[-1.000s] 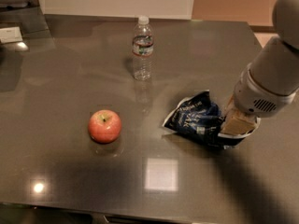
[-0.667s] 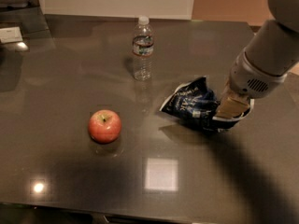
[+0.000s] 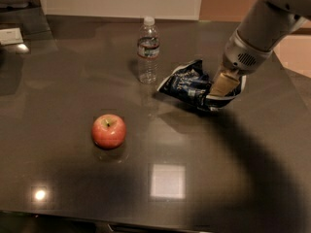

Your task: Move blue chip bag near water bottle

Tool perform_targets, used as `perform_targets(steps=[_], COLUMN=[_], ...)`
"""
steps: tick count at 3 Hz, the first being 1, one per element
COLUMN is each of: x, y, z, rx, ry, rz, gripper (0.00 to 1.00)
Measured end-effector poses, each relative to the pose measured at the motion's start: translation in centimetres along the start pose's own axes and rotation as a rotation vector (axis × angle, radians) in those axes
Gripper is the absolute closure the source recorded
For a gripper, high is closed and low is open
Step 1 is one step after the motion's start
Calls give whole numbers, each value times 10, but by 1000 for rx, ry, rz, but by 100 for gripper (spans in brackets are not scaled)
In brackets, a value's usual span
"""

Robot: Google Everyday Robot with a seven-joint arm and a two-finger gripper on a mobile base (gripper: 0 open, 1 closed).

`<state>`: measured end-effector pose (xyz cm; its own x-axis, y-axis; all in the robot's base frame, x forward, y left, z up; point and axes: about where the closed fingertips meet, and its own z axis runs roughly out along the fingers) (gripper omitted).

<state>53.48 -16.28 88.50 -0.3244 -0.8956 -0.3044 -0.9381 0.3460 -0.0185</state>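
Figure: you are looking at a dark glossy desk [image 3: 73,81]. The grey arm [image 3: 257,33] is reaching in from the right edge, and its tan-fingered gripper [image 3: 224,85] is pinching the right end of the crinkly dark navy-blue foil chip bag [image 3: 187,84], fingers closed on the foil. The bag is held up off the desk in the far half, just right of the small clear plastic water bottle [image 3: 147,50], which is standing upright near the far edge. A red apple [image 3: 109,130] is sitting towards the near left corner.

Gripper [image 3: 224,87] clasps crinkly foil bag [image 3: 186,84] — glossy table [image 3: 63,72].
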Motion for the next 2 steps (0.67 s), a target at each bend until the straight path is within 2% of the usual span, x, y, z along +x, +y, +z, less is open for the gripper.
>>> perform_targets(steps=[1, 2], x=[-22, -37], y=[-26, -41], z=[11, 18], rx=[-15, -17], ry=[-7, -15], rz=[-4, -12], gripper=[82, 59])
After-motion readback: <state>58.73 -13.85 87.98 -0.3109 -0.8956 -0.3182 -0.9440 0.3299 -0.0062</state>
